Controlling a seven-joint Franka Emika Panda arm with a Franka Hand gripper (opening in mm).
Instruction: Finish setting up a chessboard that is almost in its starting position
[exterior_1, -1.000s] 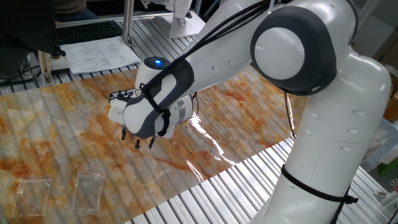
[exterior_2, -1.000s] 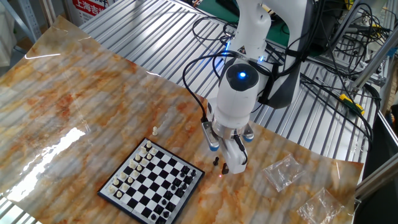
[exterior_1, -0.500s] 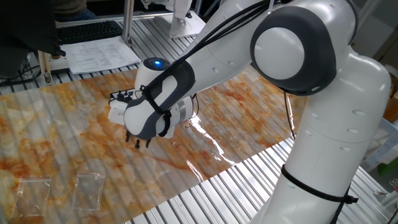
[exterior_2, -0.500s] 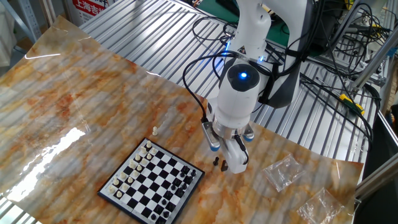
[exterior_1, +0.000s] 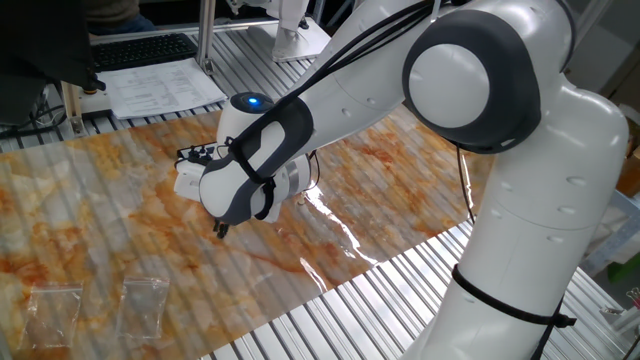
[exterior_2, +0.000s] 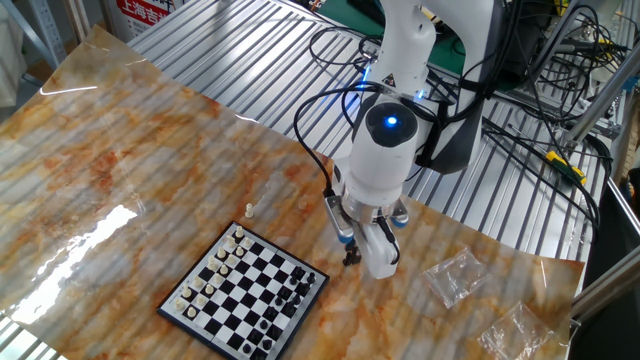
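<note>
The chessboard lies on the marbled mat, with cream pieces along its left side and black pieces on its right. A cream piece stands off the board, just beyond its far corner. My gripper is low over the mat, right of the board's right corner. Its fingers are closed on a small black chess piece. In the one fixed view the gripper shows its fingertips drawn together, and the arm hides the board.
Two clear plastic bags lie right of the gripper; they also show in the one fixed view. A printed paper sheet and a keyboard lie beyond the mat. Cables hang behind the arm.
The fingers were spread apart a second ago and have closed together around the black piece beside the board. The arm has barely moved.
</note>
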